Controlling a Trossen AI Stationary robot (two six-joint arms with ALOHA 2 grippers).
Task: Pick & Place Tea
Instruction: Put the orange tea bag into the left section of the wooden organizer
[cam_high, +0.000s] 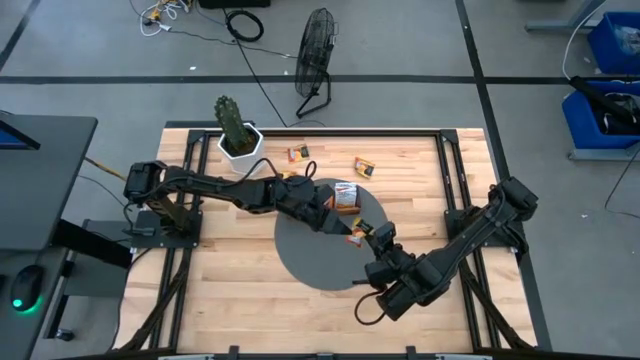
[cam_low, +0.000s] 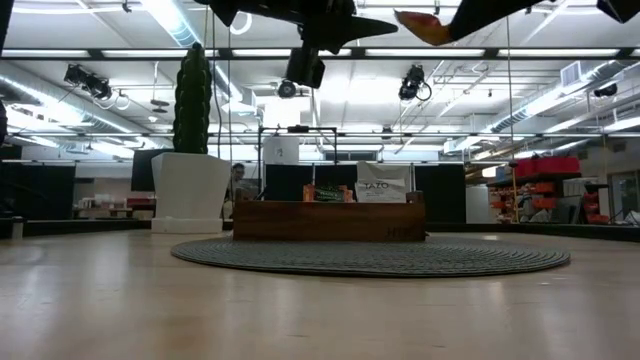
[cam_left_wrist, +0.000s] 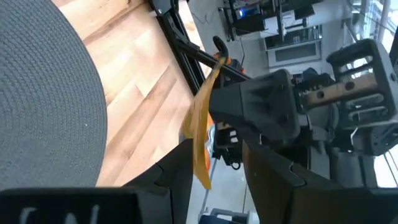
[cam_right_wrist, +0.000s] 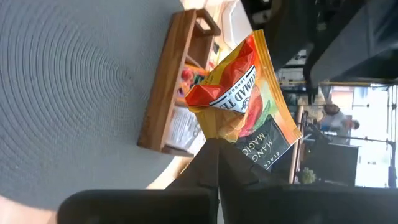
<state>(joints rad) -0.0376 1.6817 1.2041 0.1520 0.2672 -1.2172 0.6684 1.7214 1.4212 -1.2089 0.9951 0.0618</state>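
Observation:
My right gripper is shut on an orange-red tea sachet, high above the grey round mat. The low view shows the sachet in the air at the tip of my right gripper. My left gripper is open. It hovers close in front of the sachet, which shows edge-on in line with its finger gap. In the low view, my left gripper stands a little apart from the sachet. The brown wooden tray rests flat on the mat with sachets standing in it. My right gripper pinches the orange-red sachet between its two fingers at one edge. It comes in slanting from the table's right. The sachet is lifted clear and sticks out past the fingertips toward the left gripper, its paper crumpled.
A cactus in a white pot stands near the far left corner. Three loose sachets lie on the wood beyond the mat. Black rails run along the table's sides. Bare wood lies along the near edge.

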